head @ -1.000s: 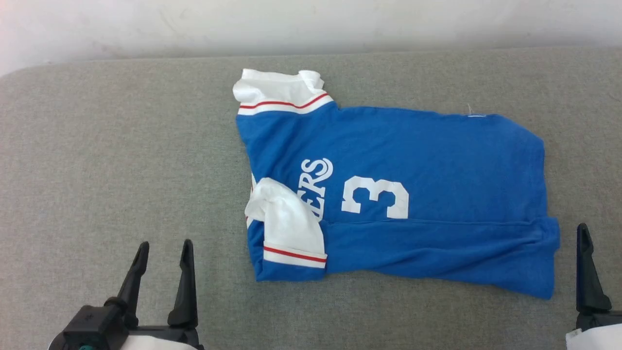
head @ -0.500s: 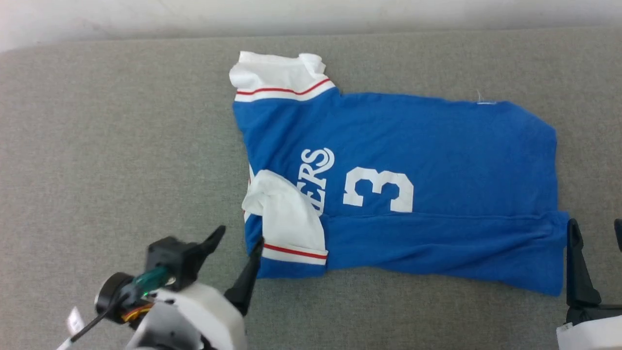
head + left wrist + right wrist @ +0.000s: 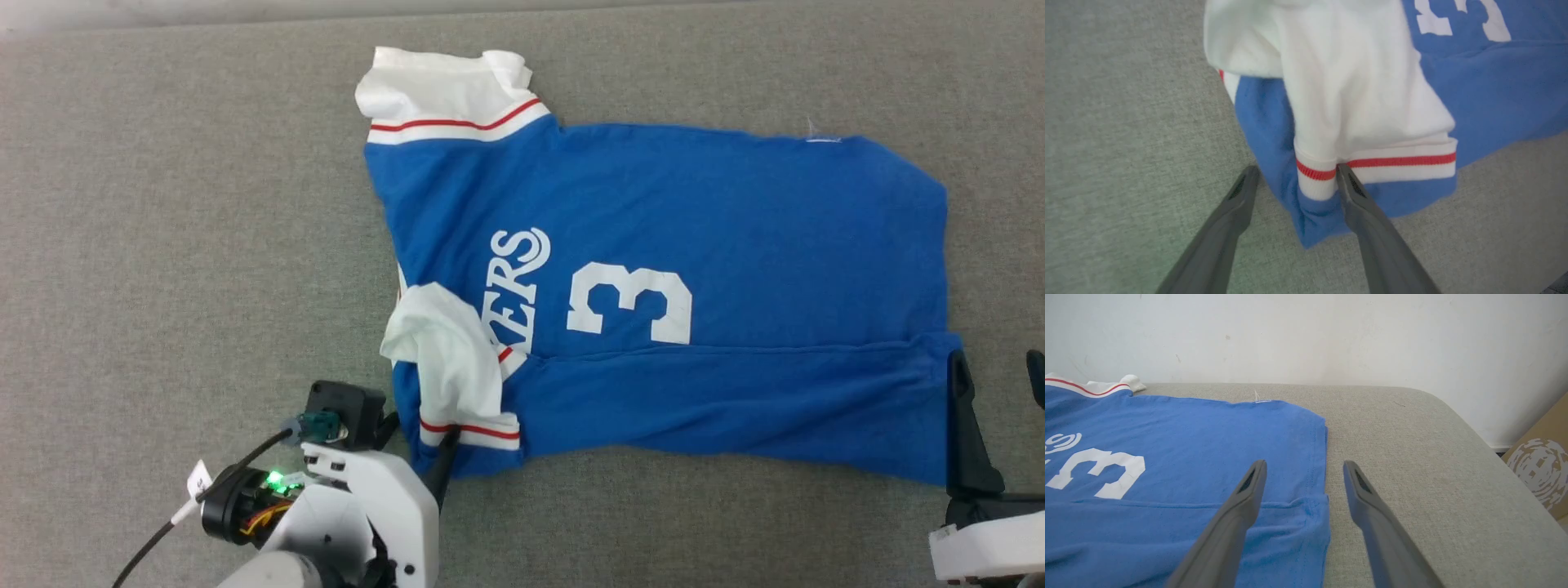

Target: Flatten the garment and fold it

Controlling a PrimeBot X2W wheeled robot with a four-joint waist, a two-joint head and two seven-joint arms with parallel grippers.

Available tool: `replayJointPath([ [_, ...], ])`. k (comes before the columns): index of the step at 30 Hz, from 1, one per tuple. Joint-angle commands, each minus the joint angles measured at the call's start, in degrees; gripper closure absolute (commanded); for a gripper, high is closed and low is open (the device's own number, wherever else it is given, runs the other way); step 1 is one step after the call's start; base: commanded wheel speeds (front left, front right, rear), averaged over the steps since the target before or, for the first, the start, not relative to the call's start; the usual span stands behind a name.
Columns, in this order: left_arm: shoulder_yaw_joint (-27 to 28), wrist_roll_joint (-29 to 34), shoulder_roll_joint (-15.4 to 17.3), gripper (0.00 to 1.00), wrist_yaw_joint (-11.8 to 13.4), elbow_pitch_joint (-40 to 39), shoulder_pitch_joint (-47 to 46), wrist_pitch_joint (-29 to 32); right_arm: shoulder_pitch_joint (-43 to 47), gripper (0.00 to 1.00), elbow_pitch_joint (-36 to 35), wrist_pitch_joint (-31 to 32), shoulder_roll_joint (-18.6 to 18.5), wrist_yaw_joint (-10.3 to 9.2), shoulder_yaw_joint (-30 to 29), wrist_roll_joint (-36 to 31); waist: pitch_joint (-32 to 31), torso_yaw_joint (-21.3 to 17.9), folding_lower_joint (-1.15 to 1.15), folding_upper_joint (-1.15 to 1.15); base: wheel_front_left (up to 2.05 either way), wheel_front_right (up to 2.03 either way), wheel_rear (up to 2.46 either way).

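The shirt (image 3: 735, 212) is soft and floppy, so pinch the striped cuff (image 3: 1396, 161) between your open left jaws; your right jaws are open too.

The garment (image 3: 735, 212) is soft matt knit cloth, the grey surface (image 3: 188, 245) under it a coarser matt woven fabric, the fingers (image 3: 1372, 245) of the left gripper (image 3: 1296, 169) dull dark plastic, and the forearm shell (image 3: 384, 498) behind them smooth, slightly glossy white plastic.
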Motion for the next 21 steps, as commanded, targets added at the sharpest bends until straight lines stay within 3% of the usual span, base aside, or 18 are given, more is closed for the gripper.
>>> replayJointPath([
  [1,-0.2,-0.57,-0.57,0.0,1.16,1.6,-0.28,1.09,-0.93,0.0,-0.13,0.08,0.16,-0.05,0.06,-0.32,0.28,-0.08,-0.01,0.0,0.0,0.0,0.0],
  [3,0.13,-1.18,-1.37,0.05,2.18,2.61,-0.02,1.44,-1.17,0.0,-0.08,0.28,0.16,-0.05,0.21,-0.42,0.32,-0.11,-0.01,0.0,0.0,0.0,0.0],
  [4,0.34,-1.48,-1.79,0.57,2.64,3.08,0.15,1.43,-1.27,0.0,-0.04,0.4,0.16,-0.05,0.31,-0.48,0.27,-0.1,-0.01,0.0,0.0,0.0,0.0],
  [5,0.47,-1.59,-2.13,0.86,2.82,3.54,0.22,1.14,-1.34,0.0,0.0,0.52,0.16,-0.05,0.44,-0.54,0.17,-0.09,-0.01,0.0,0.0,0.0,0.0],
  [6,0.56,-1.75,-2.42,1.0,2.8,3.97,0.32,0.79,-1.41,0.0,0.03,0.63,0.16,-0.05,0.65,-0.63,0.03,-0.09,-0.01,0.0,0.0,0.0,0.0],
  [15,3.57,-4.33,-3.07,1.0,1.94,4.0,2.63,-3.78,-3.04,0.0,-2.72,6.06,0.0,-0.05,3.48,-2.92,-1.16,-0.53,-0.01,0.0,0.0,0.0,0.0],
  [21,5.14,-5.0,-2.31,1.0,1.91,2.16,4.35,-5.98,-1.37,0.0,-3.76,23.52,-1.65,-0.05,1.74,1.03,-0.64,-0.83,-0.01,0.0,0.0,0.0,0.0],
])
